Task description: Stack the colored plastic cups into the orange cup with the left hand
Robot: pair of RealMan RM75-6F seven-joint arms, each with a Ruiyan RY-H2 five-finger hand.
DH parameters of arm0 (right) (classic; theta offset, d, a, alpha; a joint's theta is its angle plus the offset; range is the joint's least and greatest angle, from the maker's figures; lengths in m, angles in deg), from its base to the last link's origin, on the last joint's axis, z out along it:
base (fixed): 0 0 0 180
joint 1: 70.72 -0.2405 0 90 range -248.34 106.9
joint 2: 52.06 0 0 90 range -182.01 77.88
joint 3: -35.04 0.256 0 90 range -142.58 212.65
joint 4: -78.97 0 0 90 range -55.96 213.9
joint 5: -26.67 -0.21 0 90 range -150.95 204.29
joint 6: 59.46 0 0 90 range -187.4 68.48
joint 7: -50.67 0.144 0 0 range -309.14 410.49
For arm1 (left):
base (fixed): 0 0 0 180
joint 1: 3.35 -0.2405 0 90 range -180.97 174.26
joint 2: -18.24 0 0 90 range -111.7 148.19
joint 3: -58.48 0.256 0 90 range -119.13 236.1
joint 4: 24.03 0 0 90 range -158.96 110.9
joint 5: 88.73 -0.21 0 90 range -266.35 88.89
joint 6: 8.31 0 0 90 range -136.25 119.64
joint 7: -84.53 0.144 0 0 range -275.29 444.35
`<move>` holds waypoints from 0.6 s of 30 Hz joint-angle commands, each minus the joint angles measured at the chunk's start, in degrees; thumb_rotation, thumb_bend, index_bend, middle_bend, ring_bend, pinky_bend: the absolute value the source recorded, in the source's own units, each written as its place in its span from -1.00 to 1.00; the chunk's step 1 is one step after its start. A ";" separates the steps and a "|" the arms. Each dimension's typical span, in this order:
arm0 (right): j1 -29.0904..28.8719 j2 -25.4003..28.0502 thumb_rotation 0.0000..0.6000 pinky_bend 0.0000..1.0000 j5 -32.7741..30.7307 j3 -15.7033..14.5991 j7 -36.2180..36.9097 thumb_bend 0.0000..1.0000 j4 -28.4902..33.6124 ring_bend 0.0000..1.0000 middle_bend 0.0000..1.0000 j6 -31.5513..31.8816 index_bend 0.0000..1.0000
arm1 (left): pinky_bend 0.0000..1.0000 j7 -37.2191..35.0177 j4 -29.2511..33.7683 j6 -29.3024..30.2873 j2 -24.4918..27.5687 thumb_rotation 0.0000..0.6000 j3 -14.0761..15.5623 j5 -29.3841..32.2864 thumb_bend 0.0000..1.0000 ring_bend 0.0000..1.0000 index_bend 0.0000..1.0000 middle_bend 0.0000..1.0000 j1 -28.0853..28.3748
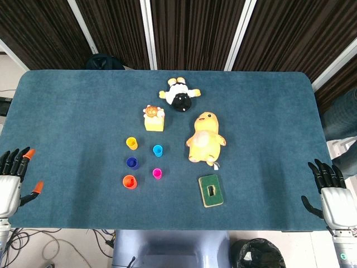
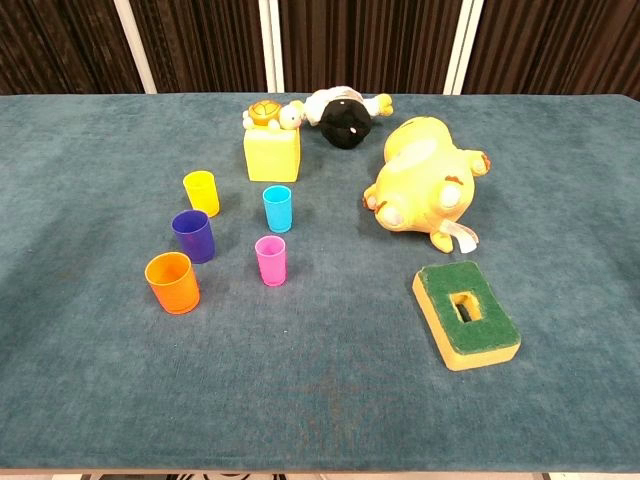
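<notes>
While my left hand (image 1: 12,178) waited at the table's near-left edge, fingers apart and holding nothing, my right hand (image 1: 333,192) sat likewise spread at the near-right edge. Nothing was stacked yet, I judged. The small orange plastic cup (image 2: 172,282) stood upright nearest me, with the dark blue cup (image 2: 193,236) just behind it, then the yellow cup (image 2: 201,192), cyan cup (image 2: 278,208) and pink cup (image 2: 270,260). Reaching for blue seemed the likely start. The green-topped sponge (image 2: 466,315) and yellow plush toy (image 2: 425,186) lay well clear.

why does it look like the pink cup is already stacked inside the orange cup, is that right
Not right. In the chest view the pink cup stands alone on the table, apart from the orange cup, which is empty. Nothing is stacked yet.
</notes>
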 commanded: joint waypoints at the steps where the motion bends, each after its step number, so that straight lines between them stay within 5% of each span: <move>1: 0.02 0.05 1.00 -0.93 -0.09 0.04 0.03 -0.26 0.02 -0.86 -0.91 -0.01 -0.88 | -1.00 0.33 0.61 -0.41 0.38 1.00 -0.15 0.17 -0.41 -1.00 -0.85 -0.92 -0.20; 18: -0.15 -0.11 1.00 -0.93 -0.34 0.19 0.24 -0.26 -0.12 -0.86 -0.91 -0.32 -0.88 | -1.00 -0.62 0.83 -1.86 0.62 1.00 -0.25 -1.65 -0.55 -1.00 -0.87 -0.93 -0.38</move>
